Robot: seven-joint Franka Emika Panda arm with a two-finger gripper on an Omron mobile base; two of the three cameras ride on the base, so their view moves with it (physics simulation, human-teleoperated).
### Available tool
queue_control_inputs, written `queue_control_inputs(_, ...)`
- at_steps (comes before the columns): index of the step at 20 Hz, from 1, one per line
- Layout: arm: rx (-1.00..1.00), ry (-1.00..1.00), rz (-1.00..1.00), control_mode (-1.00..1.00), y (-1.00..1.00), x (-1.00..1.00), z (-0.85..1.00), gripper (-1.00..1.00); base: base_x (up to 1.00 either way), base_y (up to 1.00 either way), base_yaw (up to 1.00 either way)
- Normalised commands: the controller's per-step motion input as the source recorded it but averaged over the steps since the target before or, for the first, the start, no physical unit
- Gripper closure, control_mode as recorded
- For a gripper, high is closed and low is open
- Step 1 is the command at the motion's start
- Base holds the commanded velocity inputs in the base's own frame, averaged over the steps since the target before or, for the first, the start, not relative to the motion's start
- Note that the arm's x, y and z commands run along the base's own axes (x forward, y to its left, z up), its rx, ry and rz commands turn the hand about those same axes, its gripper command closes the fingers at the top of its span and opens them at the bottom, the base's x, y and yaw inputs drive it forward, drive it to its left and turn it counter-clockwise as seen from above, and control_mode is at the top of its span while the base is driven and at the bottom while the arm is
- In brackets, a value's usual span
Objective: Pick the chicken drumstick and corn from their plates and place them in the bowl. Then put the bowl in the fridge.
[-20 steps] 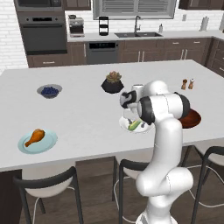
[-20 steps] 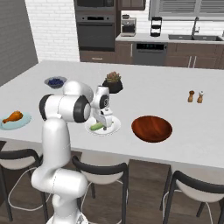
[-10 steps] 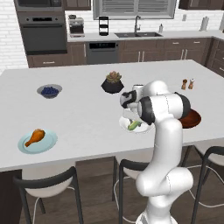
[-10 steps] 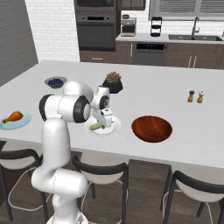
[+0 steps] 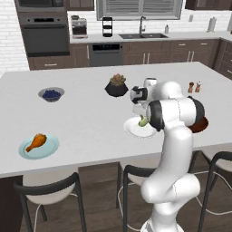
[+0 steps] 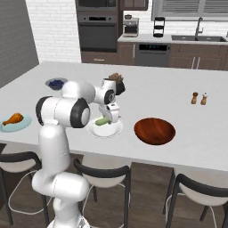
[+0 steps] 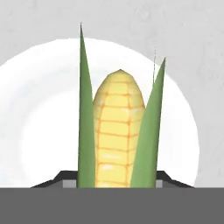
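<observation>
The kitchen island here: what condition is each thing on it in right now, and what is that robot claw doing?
corn: just above the white plate, clamped between the claw's fingers.
gripper: raised just above the white plate, shut on the corn.
chicken drumstick: lying on the light blue plate, untouched.
bowl: upright, empty, beside the white plate.
small bowl: holds blueberries.

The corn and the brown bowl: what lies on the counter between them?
Only the white plate's rim, then bare counter, in the right base view; corn, bowl.
</observation>
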Motion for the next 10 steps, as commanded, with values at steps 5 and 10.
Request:
queue_control_inputs(5,0.0,-0.18,-0.01,-1.0,-0.86,-0.76,0.84,1.0,0.0,0.0,0.0)
queue_control_inputs(10,-0.07,-0.3,0.04,-1.0,-0.9,-0.72,0.85,1.0,0.0,0.0,0.0)
